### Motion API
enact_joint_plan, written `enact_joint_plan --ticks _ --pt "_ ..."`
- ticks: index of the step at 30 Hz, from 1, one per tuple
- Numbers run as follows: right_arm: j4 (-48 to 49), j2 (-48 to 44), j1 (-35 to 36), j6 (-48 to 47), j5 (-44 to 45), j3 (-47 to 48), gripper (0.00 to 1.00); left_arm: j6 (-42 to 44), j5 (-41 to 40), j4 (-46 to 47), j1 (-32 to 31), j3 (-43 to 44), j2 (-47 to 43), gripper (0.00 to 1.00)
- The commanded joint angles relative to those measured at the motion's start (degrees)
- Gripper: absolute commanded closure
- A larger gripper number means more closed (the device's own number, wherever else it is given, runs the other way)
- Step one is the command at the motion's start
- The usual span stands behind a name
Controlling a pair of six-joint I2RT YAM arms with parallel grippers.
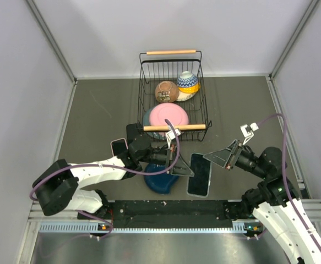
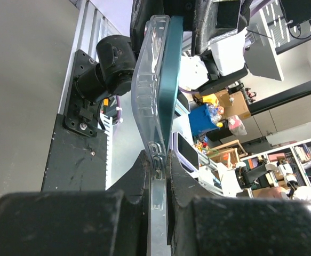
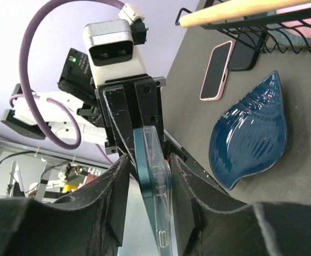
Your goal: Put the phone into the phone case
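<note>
The teal phone (image 2: 171,80) lies against the clear phone case (image 2: 149,85), and both are held edge-on in the air. My left gripper (image 2: 159,160) is shut on one end of the pair. In the right wrist view the phone (image 3: 142,176) and case (image 3: 161,184) stand between the fingers of my right gripper (image 3: 150,165). One right finger touches the case, and a gap shows between the other finger and the phone. From above, the dark phone (image 1: 200,173) hangs between the left gripper (image 1: 178,168) and the right gripper (image 1: 218,157).
A blue shell-shaped dish (image 1: 160,182) lies under the left gripper. A pink-cased phone (image 1: 119,146) rests on the table to the left. Behind stands a wire basket (image 1: 145,88) holding a pink plate and several bowls.
</note>
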Motion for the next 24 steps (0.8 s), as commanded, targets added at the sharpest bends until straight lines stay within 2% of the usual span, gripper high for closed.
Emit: enact_joint_plan --ticks 1,4,6,7,8,10,13,15,18,20,21,24 --pt "5.55 1.14 0.16 -0.54 -5.26 0.49 0.66 2.43 -1.12 -4.87 0.14 1.49 -1.01 1.00" --pt "5.11 1.49 0.24 -0.80 -6.85 0.23 0.64 3.05 -1.65 -6.64 0.23 2.19 -1.54 1.00" --pt "5.02 1.67 0.16 -0.89 -7.55 -0.03 0.68 3.14 -1.65 -7.16 0.23 2.63 -1.46 1.00" --pt "4.67 1.76 0.16 -1.06 -7.73 -0.30 0.81 3.05 -1.74 -7.08 0.23 2.72 -1.37 1.00" --pt "4.58 1.67 0.16 -1.33 -8.08 -0.39 0.89 2.88 -1.74 -7.16 0.23 2.89 -1.28 1.00" --pt "4.85 1.49 0.16 -1.68 -8.26 -0.74 1.00 2.87 -1.83 -7.43 0.23 3.07 -1.19 0.99" --pt "5.90 1.32 0.16 -1.77 -7.47 -0.83 1.00 2.61 -1.92 -7.43 0.14 3.51 -0.75 0.87" --pt "8.35 1.84 0.16 -1.68 -7.82 -0.91 1.00 2.44 -1.92 -7.25 0.23 4.04 -0.14 0.74" --pt "10.91 2.37 0.16 -1.68 -8.87 -1.35 1.00 1.03 -1.65 -5.15 0.14 4.56 1.09 0.70" --pt "10.56 2.63 0.16 -2.91 -8.96 -1.18 1.00 -0.38 -1.48 -3.66 0.23 5.00 2.05 0.71" --pt "9.34 2.81 0.16 -4.22 -9.14 -1.09 1.00 -0.55 -1.56 -3.74 0.23 5.27 2.23 0.75" --pt "6.01 3.69 0.16 -6.94 -9.49 -0.48 1.00 -0.99 -2.53 -3.91 0.41 5.62 2.85 1.00"
